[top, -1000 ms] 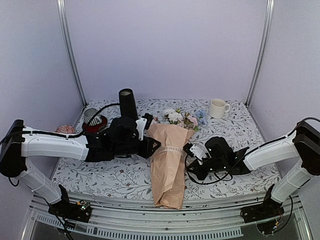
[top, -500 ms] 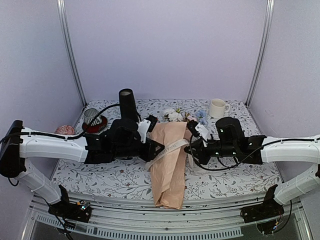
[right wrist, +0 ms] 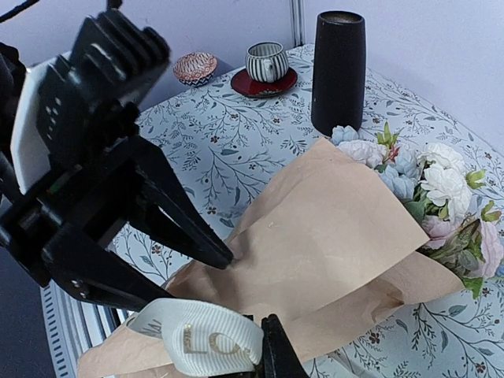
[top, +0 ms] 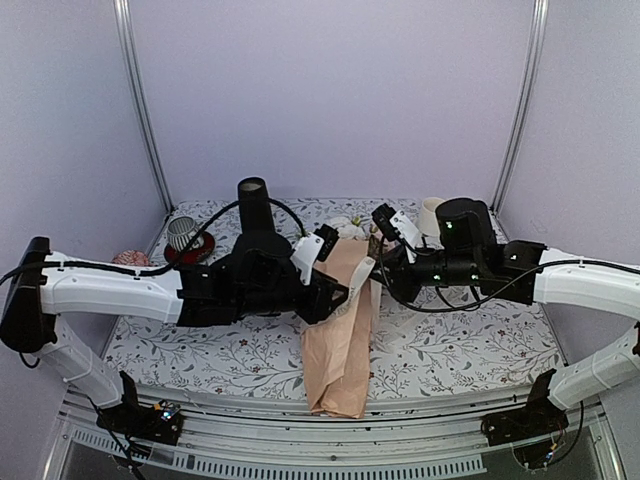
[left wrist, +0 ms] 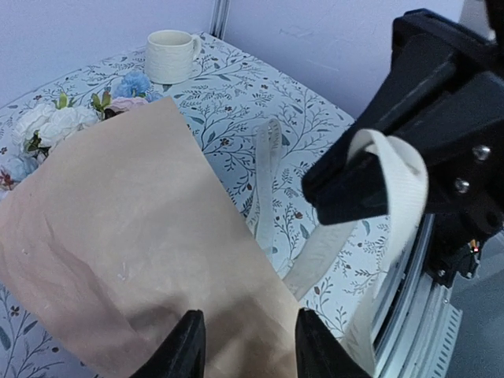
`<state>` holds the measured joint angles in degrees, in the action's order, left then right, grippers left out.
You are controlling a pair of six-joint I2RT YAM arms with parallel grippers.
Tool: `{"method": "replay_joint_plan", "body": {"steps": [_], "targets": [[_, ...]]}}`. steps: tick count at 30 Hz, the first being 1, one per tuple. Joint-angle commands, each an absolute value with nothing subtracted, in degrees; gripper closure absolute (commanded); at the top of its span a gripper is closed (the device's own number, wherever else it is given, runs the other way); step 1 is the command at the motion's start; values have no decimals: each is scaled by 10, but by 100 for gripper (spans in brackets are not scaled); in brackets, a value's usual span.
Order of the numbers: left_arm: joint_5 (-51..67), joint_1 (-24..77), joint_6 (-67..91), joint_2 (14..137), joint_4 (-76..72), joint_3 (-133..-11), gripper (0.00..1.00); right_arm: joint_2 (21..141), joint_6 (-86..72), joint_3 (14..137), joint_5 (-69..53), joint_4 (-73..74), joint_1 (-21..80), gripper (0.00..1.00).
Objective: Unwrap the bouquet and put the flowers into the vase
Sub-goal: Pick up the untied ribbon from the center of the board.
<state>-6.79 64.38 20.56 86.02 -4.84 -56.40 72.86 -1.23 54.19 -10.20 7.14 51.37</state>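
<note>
Peach paper (left wrist: 118, 236) is wrapping the bouquet (top: 340, 320), which is lying lengthwise in the middle of the patterned surface (top: 450, 340), its flowers (right wrist: 425, 181) pointing toward the far wall. The right tool (top: 380, 268) is clenching a loop of the cream ribbon (left wrist: 394, 169), whose loose end is trailing down beside the wrap. The left tool (left wrist: 244, 346) is poised over the wrap, released, fingers spread, one tip seeming to touch the paper. The black vase (right wrist: 339, 71) is standing upright near the blooms, a striped cup (right wrist: 266, 61) on a red saucer (right wrist: 244, 85) beyond it; a white mug (left wrist: 169, 55) is sitting at the far right
</note>
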Motion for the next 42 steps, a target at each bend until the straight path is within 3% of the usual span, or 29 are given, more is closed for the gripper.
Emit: {"method": "replay_joint_plan", "body": {"steps": [1, 25, 35, 42], "targets": [[-88, 648, 204, 924, -26, -602, 59, 725, -8, 565, -98, 107, 516, 94], [64, 614, 264, 1093, -180, -617, 60, 648, -43, 478, -109, 39, 516, 93], [86, 594, 283, 1097, -205, -601, 60, 675, -27, 538, -178, -17, 544, 93], [85, 589, 290, 1087, -215, -588, 60, 761, -27, 641, -196, -41, 551, 94]]}}
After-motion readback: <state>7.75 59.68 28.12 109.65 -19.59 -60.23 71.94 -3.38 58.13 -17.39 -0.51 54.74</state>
